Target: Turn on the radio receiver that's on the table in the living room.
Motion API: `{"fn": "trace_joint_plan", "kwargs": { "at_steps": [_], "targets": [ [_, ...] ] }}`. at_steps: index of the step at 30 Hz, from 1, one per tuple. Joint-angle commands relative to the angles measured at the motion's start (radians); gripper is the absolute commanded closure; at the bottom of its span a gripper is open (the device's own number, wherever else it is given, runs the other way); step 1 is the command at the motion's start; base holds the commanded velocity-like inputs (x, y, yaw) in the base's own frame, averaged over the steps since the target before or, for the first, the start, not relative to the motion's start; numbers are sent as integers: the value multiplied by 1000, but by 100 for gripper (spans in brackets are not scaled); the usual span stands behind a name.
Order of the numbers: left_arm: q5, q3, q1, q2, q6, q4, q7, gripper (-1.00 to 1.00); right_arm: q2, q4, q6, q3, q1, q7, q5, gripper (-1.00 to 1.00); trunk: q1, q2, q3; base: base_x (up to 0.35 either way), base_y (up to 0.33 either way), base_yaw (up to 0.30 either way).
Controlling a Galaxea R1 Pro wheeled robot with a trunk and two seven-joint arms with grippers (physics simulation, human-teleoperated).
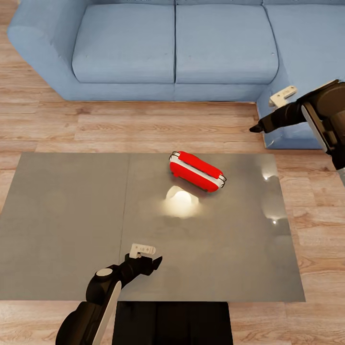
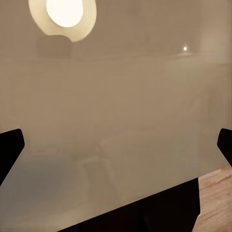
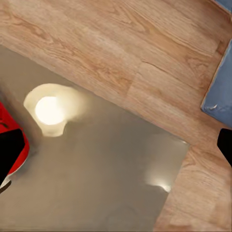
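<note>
- Head view: I look down on the table (image 1: 72, 225), its glossy grey top split into two panels, with the radio receiver (image 1: 197, 171) lying on the far half of the right panel, near the far edge. I can read no brand, label or writing on it.
- Head view: the radio is a small red rounded body with white trim along one long side. Its long axis runs diagonally, from far-left to near-right. I cannot make out the dial or grille from here.
- Head view: a bright lamp reflection (image 1: 181, 201) sits on the tabletop just in front of the radio. The blue sofa (image 1: 175, 45) stands beyond, across a strip of wood plank floor (image 1: 120, 127).
- Head view: my left gripper (image 1: 146, 256) hangs over the table's near edge, well apart from the radio. My right gripper (image 1: 268, 112) is past the table's far right corner, by the sofa.
- Left wrist view: the dark fingertips (image 2: 9, 147) sit at opposite edges, so the jaws are spread wide, with only grey tabletop between them.
- Right wrist view: the fingertips (image 3: 10, 150) are likewise set far apart, holding nothing. A red sliver of the radio shows beside one tip, over the grey tabletop.
</note>
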Motion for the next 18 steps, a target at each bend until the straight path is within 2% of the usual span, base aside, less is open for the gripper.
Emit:
{"fn": "trace_joint_plan", "kwargs": {
  "at_steps": [1,3,6,7,8,10,11,13,14,17,18],
  "targets": [
    [0,0,0,0,0,0,0,-100,4,6,0,12,-3,8,1,-100,0,0,0,0,0,0],
    [0,0,0,0,0,0,0,-100,10,9,0,22,-5,20,2,-100,0,0,0,0,0,0],
    [0,0,0,0,0,0,0,-100,47,27,0,39,-7,50,3,-100,0,0,0,0,0,0],
    [0,0,0,0,0,0,0,-100,85,73,0,42,-9,57,15,-100,0,0,0,0,0,0],
    [0,0,0,0,0,0,0,-100,97,88,0,42,-10,58,23,-100,0,0,0,0,0,0],
    [0,1,0,0,0,0,0,-100,168,165,0,43,-11,61,82,-100,0,0,0,0,0,0],
    [0,1,0,0,0,0,0,-100,278,280,0,42,-11,62,167,-100,0,0,0,0,0,0],
    [0,1,0,0,0,0,0,-100,328,318,0,41,-11,60,193,-100,0,0,0,0,0,0],
    [0,1,0,0,0,0,0,-100,343,328,0,40,-11,58,201,-100,0,0,0,0,0,0],
    [0,1,0,0,0,0,0,-100,363,338,0,37,-11,52,208,-100,0,0,0,0,0,0],
    [0,1,0,0,0,0,0,-100,391,351,-3,35,-11,43,212,-100,0,0,0,0,0,0]
  ]
}}
